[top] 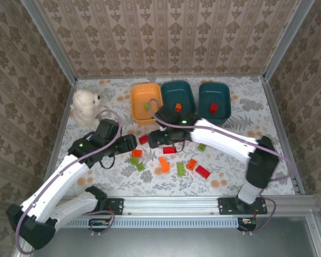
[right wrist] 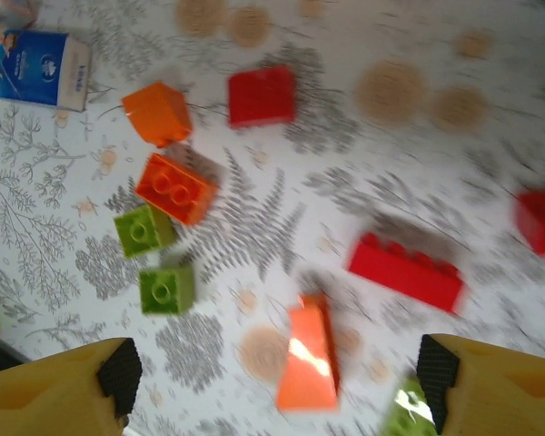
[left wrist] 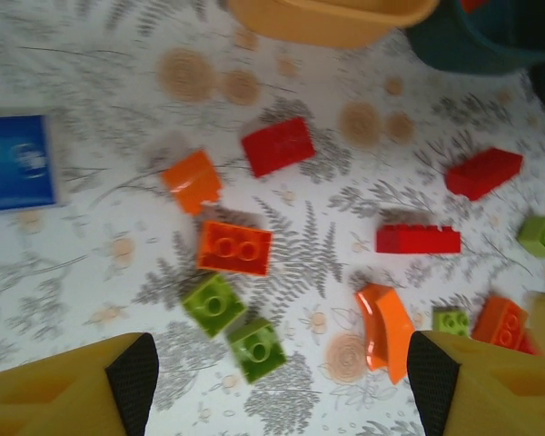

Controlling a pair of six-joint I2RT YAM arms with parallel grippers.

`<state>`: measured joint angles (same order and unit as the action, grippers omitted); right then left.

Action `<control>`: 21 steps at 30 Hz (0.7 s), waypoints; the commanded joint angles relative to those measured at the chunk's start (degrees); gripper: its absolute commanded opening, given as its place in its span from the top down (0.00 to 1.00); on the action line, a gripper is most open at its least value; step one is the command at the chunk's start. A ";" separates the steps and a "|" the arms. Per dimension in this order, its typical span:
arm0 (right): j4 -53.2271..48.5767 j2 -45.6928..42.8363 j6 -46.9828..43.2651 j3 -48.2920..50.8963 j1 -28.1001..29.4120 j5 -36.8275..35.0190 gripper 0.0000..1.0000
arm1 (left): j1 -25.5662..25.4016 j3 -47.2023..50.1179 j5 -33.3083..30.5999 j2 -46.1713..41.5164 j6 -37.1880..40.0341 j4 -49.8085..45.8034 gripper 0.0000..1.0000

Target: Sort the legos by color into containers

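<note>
Orange wedge lego [right wrist: 309, 359] lies on the table [right wrist: 282, 227] under the right hand [right wrist: 274, 377], fingers wide apart and empty; left hand [left wrist: 282, 380] spread too.

walls [top: 176, 32]: beige damask wallpaper | tablecloth [top: 246, 101]: white, floral print | near rail [top: 176, 202]: aluminium

Orange tray [left wrist: 331, 23] partly off-frame; blue packet [left wrist: 14, 162] likewise

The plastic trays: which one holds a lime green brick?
The leftmost, orange plastic tray; the middle teal tray holds an orange brick, the right teal tray a red brick.
</note>
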<state>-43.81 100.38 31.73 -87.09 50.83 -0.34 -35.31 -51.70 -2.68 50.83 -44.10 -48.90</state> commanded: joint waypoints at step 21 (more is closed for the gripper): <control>-7.35 28.56 41.83 -26.43 -0.43 -3.05 0.35 | 0.77 -1.08 -10.44 -15.32 -6.95 -16.13 0.26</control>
<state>-51.13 126.87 59.29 -112.90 50.19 -1.89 -34.79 -51.31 -12.08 35.94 -50.83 -63.68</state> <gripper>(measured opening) 0.647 0.745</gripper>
